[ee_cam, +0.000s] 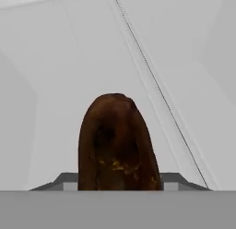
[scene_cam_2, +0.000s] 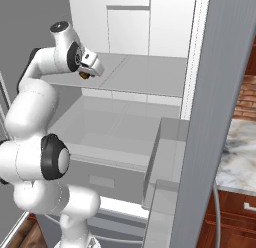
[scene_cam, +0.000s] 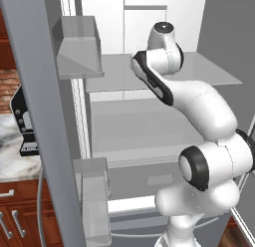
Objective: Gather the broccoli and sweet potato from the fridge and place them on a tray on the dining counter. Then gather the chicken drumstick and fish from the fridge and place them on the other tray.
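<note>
Right now the tool (scene_cam_2: 86, 73) is pinching a brown sweet potato (ee_cam: 117, 142). In the hand view, the sweet potato is standing up between the two dark finger tips (ee_cam: 64, 179), and it is hiding most of them. It is long and rounded at its far end, with some small yellow spots low on its skin. In the right base view, a little bit of brown is peeking out under the white hand, just above the fridge shelf (scene_cam_2: 135, 72).

Around the tool, the inside of the fridge (scene_cam: 149, 22) is looking pale grey and white. The white arm (scene_cam: 199, 106) is reaching up from the base and bending into the fridge at the height of the upper shelf. Below that shelf, a lower shelf (scene_cam_2: 110, 127) is lying flat, and under it a drawer front (scene_cam: 154, 179) is showing.

Both fridge doors are standing open. One door (scene_cam: 40, 116) is cutting across the left base view, with grey bins (scene_cam: 79, 47) hanging on its inner side. Beyond that door, a marble bench (scene_cam: 15, 156) is carrying a dark machine (scene_cam: 25, 121). Wooden cupboards (scene_cam: 15, 211) are sitting under the bench.
</note>
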Robot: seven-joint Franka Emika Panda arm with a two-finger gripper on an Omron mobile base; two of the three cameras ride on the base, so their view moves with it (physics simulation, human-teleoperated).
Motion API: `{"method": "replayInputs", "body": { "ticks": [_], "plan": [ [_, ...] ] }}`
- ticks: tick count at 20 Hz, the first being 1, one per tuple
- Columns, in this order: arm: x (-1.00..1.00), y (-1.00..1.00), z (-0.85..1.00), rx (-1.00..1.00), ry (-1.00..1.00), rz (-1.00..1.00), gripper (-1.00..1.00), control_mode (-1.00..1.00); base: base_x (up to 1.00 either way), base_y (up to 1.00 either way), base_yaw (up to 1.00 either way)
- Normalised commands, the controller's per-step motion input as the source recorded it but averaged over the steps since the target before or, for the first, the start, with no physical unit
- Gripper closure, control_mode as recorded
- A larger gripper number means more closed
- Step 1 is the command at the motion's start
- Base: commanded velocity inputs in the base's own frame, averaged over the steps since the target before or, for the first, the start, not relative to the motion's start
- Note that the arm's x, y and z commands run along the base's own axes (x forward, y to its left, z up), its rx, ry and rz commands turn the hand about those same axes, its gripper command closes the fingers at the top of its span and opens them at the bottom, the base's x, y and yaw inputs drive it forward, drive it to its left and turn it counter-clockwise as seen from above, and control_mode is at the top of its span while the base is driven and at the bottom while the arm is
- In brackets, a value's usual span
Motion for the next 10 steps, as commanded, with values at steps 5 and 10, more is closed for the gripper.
{"method": "replayInputs", "body": {
  "ticks": [5,10],
  "plan": [
    [-0.51,-0.06,0.22,0.0,-0.06,0.18,1.0,-1.0,0.0,0.0,0.0],
    [-0.66,-0.06,0.15,-0.01,-0.07,0.12,1.0,-1.0,0.0,0.0,0.0]
  ]
}}
